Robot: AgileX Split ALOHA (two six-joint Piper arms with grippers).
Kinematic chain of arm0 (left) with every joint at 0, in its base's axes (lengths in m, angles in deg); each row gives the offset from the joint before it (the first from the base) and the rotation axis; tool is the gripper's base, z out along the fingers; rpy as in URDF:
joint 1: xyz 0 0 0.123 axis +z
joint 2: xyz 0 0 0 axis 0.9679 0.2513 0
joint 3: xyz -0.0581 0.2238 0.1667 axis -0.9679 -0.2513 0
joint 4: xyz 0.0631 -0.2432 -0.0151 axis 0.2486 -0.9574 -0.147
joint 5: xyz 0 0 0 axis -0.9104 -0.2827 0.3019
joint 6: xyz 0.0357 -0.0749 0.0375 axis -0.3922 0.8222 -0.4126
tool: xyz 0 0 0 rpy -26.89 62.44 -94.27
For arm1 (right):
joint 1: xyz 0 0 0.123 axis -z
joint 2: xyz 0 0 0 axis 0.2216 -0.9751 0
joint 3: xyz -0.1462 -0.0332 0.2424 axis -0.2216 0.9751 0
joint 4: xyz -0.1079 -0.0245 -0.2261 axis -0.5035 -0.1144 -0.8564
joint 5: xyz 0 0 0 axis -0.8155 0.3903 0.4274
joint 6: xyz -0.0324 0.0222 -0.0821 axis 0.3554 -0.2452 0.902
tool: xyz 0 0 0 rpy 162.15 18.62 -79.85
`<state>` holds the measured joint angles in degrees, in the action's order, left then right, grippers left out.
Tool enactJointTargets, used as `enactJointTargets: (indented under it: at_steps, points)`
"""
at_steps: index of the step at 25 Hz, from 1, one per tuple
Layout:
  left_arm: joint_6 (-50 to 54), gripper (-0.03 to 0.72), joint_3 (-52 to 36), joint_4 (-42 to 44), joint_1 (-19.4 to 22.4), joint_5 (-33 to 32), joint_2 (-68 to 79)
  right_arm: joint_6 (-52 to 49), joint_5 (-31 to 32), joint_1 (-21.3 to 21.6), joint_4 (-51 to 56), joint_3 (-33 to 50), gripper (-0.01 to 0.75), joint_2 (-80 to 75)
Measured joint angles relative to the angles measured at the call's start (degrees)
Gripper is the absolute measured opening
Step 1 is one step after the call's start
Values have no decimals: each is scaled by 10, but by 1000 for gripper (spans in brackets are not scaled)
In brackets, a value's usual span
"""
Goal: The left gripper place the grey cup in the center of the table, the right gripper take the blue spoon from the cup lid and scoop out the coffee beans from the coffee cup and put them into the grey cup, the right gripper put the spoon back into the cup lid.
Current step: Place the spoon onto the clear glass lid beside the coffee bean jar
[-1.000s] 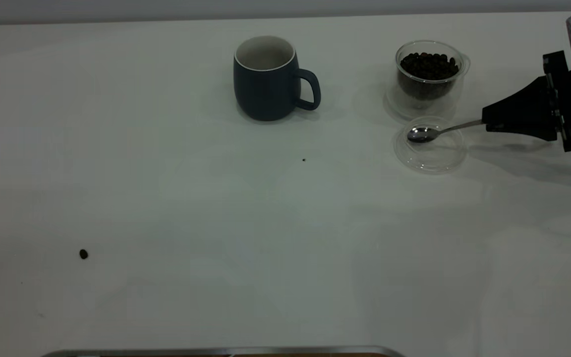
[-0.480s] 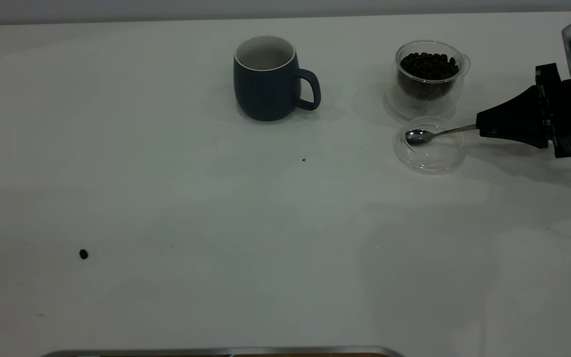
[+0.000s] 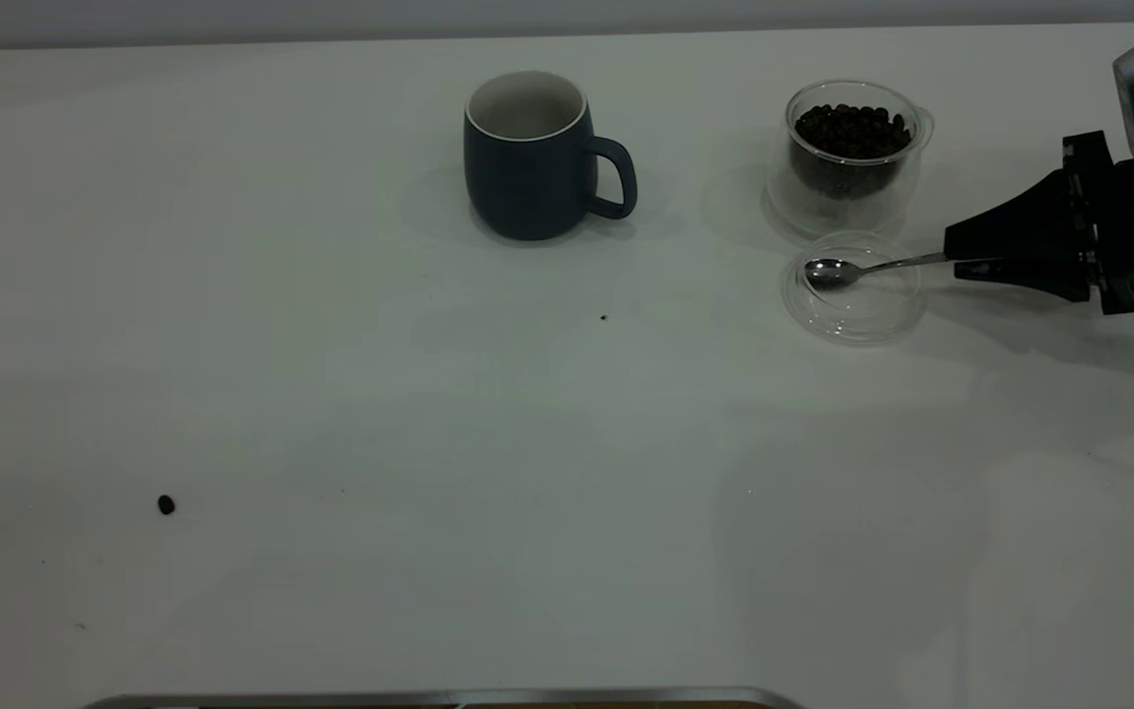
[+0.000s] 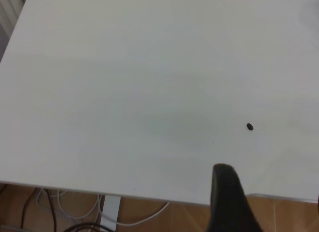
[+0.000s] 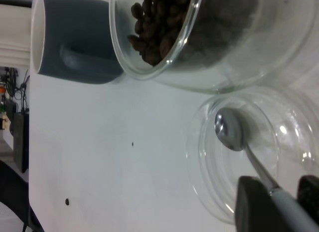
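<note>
The grey cup (image 3: 528,167) stands upright at the table's (image 3: 528,443) far middle, handle toward the right; it also shows in the right wrist view (image 5: 75,42). The coffee cup (image 3: 852,148) with coffee beans (image 3: 852,128) stands at the far right. The cup lid (image 3: 862,315) lies just in front of it. The blue spoon (image 3: 833,271) rests with its bowl in the lid. Its handle lies between the right gripper's (image 3: 956,254) slightly parted jaws, with a gap on one side in the right wrist view (image 5: 281,192). The left gripper (image 4: 271,202) hangs over the table's near-left edge, empty.
A stray bean (image 3: 165,504) lies on the near left of the table, and shows in the left wrist view (image 4: 249,126). A tiny dark speck (image 3: 603,317) lies in front of the grey cup. A metal edge (image 3: 429,697) runs along the front.
The right gripper barely moved; the spoon's bowl was already in the lid. Its jaws, shut on the handle before, now stand slightly apart.
</note>
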<state>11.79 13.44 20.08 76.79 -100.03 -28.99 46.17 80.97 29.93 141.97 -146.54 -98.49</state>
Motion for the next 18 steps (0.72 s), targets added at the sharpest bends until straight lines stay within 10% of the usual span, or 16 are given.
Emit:
enactJointTargets:
  at_steps: [9,18]
  points:
    - [0,489,0,0,0,0,0,11,0,0,-3,0,581,0]
    - [0,489,0,0,0,0,0,59,-27,0,56,0,614,0]
